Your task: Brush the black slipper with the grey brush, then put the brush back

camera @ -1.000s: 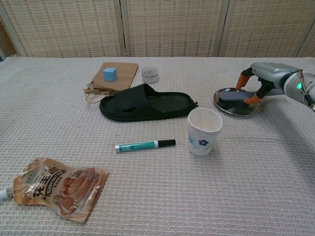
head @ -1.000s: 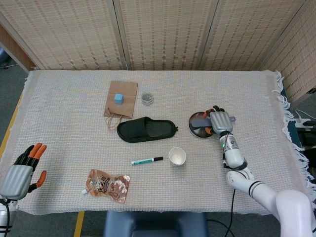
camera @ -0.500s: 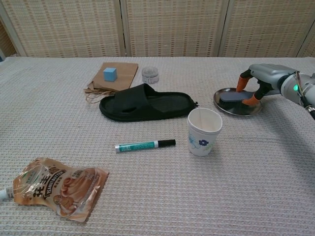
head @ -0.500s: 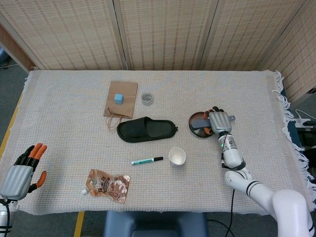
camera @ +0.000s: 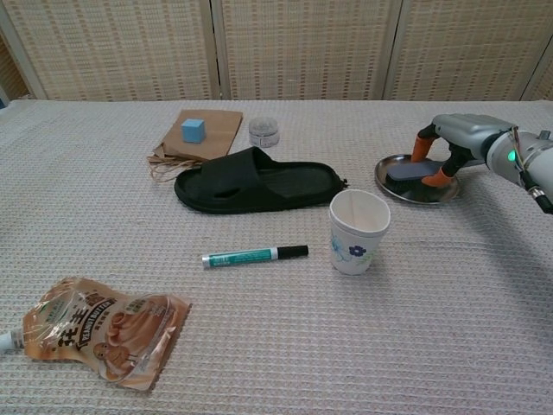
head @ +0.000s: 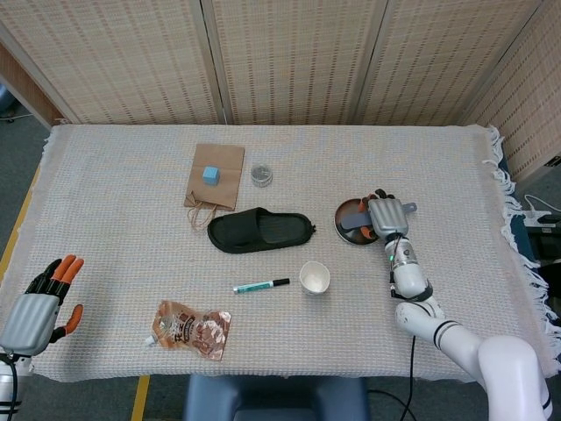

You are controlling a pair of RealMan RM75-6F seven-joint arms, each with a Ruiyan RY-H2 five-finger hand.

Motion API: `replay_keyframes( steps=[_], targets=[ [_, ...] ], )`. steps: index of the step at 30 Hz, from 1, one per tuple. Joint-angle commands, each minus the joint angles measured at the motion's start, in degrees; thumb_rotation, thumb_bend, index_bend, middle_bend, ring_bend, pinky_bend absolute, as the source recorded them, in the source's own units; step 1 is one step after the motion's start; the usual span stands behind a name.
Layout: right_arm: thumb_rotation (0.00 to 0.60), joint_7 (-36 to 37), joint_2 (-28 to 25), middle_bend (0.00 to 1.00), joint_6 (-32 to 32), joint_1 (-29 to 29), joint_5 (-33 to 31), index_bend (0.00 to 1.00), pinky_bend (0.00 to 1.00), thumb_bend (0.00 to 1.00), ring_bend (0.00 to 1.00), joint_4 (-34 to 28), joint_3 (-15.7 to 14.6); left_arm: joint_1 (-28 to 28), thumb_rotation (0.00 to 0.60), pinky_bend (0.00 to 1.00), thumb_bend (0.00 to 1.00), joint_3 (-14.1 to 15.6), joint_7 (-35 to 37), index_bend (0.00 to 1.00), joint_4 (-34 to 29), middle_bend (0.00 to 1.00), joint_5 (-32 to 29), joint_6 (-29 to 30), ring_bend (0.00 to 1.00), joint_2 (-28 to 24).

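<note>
The black slipper (head: pixel 260 230) (camera: pixel 255 181) lies flat at mid-table, toe to the left. Right of it stands a round metal plate (head: pixel 340 224) (camera: pixel 381 178) with the grey brush (head: pixel 355 217) (camera: pixel 408 172) lying in it. My right hand (head: pixel 388 215) (camera: pixel 458 134) hovers over the plate's right side and grips the brush's middle between its orange-tipped thumb and fingers. My left hand (head: pixel 39 303) hangs open off the table's near left corner, fingers spread, holding nothing; it shows only in the head view.
A paper cup (head: pixel 315 277) (camera: pixel 359 229) stands just in front of the slipper's heel, between slipper and plate. A green marker (head: pixel 261 285) (camera: pixel 255 255) and a snack pouch (head: pixel 193 329) (camera: pixel 99 333) lie nearer. Behind the slipper are a paper bag (head: pixel 223 184) with a blue cube (head: pixel 210 174) and a small tin (head: pixel 261 174).
The brush, tilted with its dark bristles showing a second ago, now lies flat in the plate. My right hand has shifted slightly back and left over it. The left hand stays put.
</note>
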State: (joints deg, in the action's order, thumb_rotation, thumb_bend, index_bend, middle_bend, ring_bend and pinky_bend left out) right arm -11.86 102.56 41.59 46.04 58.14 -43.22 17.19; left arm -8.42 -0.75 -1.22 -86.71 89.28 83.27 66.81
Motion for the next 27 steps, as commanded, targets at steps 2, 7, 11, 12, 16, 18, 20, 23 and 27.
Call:
replay_keyframes(
  steps=[2, 7, 11, 12, 16, 18, 20, 23, 27],
  targets=[
    [0.600, 0.08, 0.39, 0.31, 0.29, 0.11, 0.19, 0.43, 0.29, 0.20, 0.13, 0.48, -0.03, -0.03, 0.600, 0.18, 0.48, -0.03, 0.07, 0.00, 0.05, 0.00, -0.14, -0.12, 0.00, -0.02],
    [0.600, 0.58, 1.21, 0.37, 1.44, 0.07, 1.24, 0.52, 0.40, 0.22, 0.22, 1.68, -0.38, -0.10, 0.600, 0.18, 0.48, -0.06, 0.09, 0.00, 0.14, 0.00, -0.32, -0.32, 0.00, 0.00],
    [0.600, 0.55, 1.93, 0.42, 1.09, 0.11, 1.42, 0.59, 0.47, 0.23, 0.29, 2.82, -0.61, -0.16, 0.600, 0.18, 0.48, 0.00, 0.11, 0.00, 0.10, 0.00, -0.26, -0.43, 0.00, 0.02],
    [0.600, 0.65, 2.08, 0.43, 1.11, 0.14, 1.50, 0.60, 0.49, 0.24, 0.30, 3.01, -0.60, -0.16, 0.600, 0.18, 0.48, 0.01, 0.11, 0.00, 0.07, 0.00, -0.25, -0.41, 0.00, -0.01],
    [0.600, 1.23, 2.30, 0.47, 2.14, 0.15, 2.32, 0.66, 0.54, 0.26, 0.35, 3.23, -0.56, -0.11, 0.600, 0.18, 0.48, 0.05, 0.15, 0.00, 0.03, 0.00, -0.16, -0.27, 0.00, -0.03],
    [0.600, 1.28, 2.41, 0.50, 2.68, 0.10, 2.61, 0.70, 0.58, 0.27, 0.39, 3.33, -0.52, -0.09, 0.600, 0.18, 0.48, 0.05, 0.20, 0.00, 0.04, 0.00, -0.18, -0.25, 0.00, -0.05],
    [0.600, 1.11, 2.44, 0.51, 2.89, 0.08, 2.76, 0.72, 0.61, 0.28, 0.41, 3.32, -0.55, -0.08, 0.600, 0.18, 0.48, 0.07, 0.25, 0.00, 0.04, 0.00, -0.13, -0.20, 0.00, -0.07],
    [0.600, 0.69, 2.60, 0.54, 3.33, -0.04, 3.10, 0.75, 0.66, 0.30, 0.44, 3.38, -0.74, -0.02, 0.600, 0.18, 0.48, 0.13, 0.32, 0.00, 0.02, 0.00, 0.07, 0.01, 0.00, -0.13],
    [0.600, 0.53, 2.30, 0.55, 3.25, -0.29, 3.21, 0.76, 0.68, 0.32, 0.45, 3.04, -0.80, 0.01, 0.600, 0.18, 0.48, 0.23, 0.42, 0.00, 0.00, 0.00, 0.25, 0.07, 0.00, -0.22]
  ],
)
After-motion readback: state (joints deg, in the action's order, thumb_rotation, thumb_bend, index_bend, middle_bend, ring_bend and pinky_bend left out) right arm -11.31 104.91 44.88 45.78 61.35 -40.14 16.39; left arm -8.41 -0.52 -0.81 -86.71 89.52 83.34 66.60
